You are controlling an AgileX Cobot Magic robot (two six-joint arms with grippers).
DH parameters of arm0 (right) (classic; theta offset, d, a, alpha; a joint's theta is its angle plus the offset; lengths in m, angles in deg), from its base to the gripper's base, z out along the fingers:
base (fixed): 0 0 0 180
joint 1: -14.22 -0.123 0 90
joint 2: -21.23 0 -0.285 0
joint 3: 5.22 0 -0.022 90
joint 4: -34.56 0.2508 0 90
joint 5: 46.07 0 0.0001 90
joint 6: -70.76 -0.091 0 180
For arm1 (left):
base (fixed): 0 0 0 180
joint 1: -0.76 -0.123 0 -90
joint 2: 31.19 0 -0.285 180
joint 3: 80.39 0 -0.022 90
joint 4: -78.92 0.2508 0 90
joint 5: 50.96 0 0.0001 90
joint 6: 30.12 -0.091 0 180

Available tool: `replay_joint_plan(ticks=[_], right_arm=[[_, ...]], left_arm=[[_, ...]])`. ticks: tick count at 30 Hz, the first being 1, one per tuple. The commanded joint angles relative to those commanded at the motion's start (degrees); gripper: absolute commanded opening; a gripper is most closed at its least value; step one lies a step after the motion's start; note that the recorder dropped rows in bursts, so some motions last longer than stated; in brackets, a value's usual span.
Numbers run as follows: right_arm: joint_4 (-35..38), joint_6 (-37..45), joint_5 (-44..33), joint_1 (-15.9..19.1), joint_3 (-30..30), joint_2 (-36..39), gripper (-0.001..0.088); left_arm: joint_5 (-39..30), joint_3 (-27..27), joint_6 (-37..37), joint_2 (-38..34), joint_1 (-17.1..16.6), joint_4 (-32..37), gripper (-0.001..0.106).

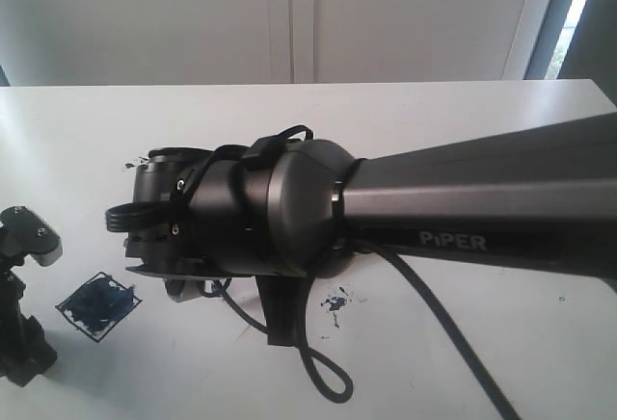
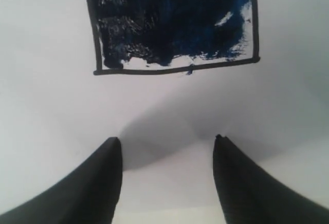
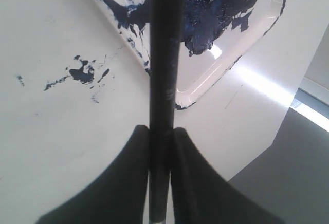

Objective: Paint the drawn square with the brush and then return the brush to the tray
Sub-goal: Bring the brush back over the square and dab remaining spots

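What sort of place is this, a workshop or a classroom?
Likely a robotics test room: a black robot arm reaches over a plain white table, the right gripper pinching a brush by a paint-blotched tray, with a drawn square smeared blue.

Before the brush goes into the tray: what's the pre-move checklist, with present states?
1. Brush held by right gripper: ok, jaws shut on the shaft.
2. Drawn square painted: ok, mostly dark blue.
3. Tray beneath brush: ok, shaft crosses it.
4. Brush tip position: cannot tell, out of frame.
5. Left gripper out of the way: ok, open, empty, near the square.
6. Table free of stray paint: not ok, specks beside tray.
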Motion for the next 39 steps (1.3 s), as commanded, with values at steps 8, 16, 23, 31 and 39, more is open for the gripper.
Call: replay_joint_plan(ticks=[8, 16, 23, 31, 39], right_arm=[[7.3, 6.1, 0.0, 0.0, 0.0, 0.0, 0.0], [9.2, 12.7, 0.0, -1.2, 0.0, 0.0, 0.0], [7.8, 17.4, 0.0, -1.3, 0.0, 0.3, 0.0], [2.7, 13.8, 2.0, -1.2, -2.0, 3.6, 0.0], [1.6, 11.6, 2.0, -1.1, -7.6, 7.6, 0.0]], left_arm=[[0.0, 0.0, -13.2, 0.0, 0.0, 1.9, 0.059], [1.7, 0.0, -27.8, 0.0, 0.0, 2.7, 0.059], [4.4, 0.0, -28.9, -0.4, 0.0, 3.3, 0.059], [4.3, 0.0, -28.5, -0.7, 0.0, 3.3, 0.059], [4.3, 0.0, -27.2, -0.7, 0.0, 3.0, 0.059]])
